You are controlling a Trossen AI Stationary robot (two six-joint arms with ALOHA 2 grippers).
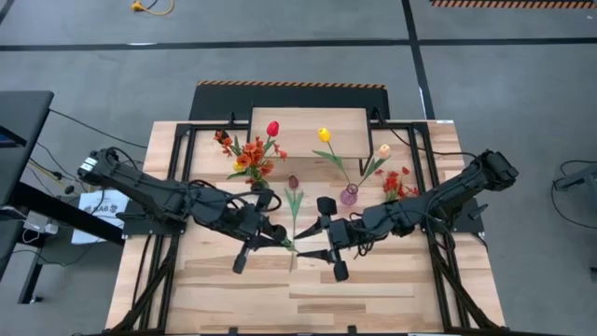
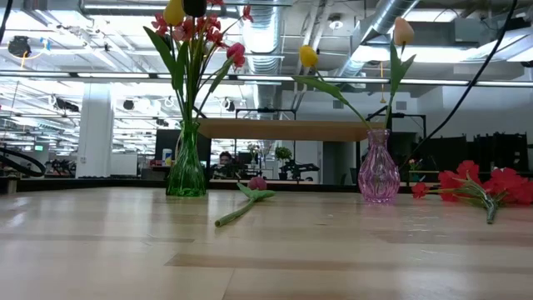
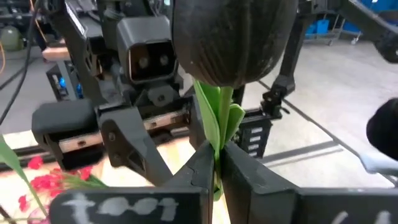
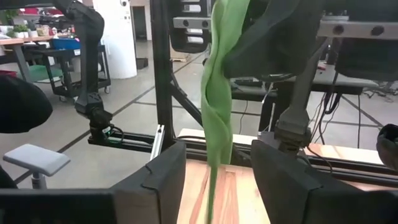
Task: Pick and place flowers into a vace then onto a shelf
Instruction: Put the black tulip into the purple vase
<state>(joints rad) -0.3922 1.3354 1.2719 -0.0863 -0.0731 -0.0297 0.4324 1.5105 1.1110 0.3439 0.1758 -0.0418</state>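
My left gripper [image 1: 278,238] is shut on a black tulip [image 3: 230,37], which stands upright over the middle of the table. The tulip's green stem and leaf [image 4: 217,124] hang down between the two fingers of my right gripper [image 4: 224,180]. That gripper [image 1: 312,238] is open and faces the left one, with a gap on either side of the stem. A maroon tulip [image 2: 256,183] lies flat on the tabletop below. A green vase [image 2: 186,167] and a pink vase [image 2: 379,171] hold flowers in front of the shelf [image 2: 291,129]. My left gripper pinches the black tulip's stem [image 3: 217,146] between its two fingers, just below the bloom. The fingers [image 3: 249,177] come level from the table's left side and lie across the stem. The tulip is upright, with its bloom above the fingers and its stem hanging below, clear of the table.
A spray of red blossoms [image 2: 483,183] lies on the table at the right, near the pink vase [image 1: 349,194]. The shelf [image 1: 308,126] stands at the far edge behind both vases. Bare wooden tabletop [image 1: 308,299] lies toward the near edge.
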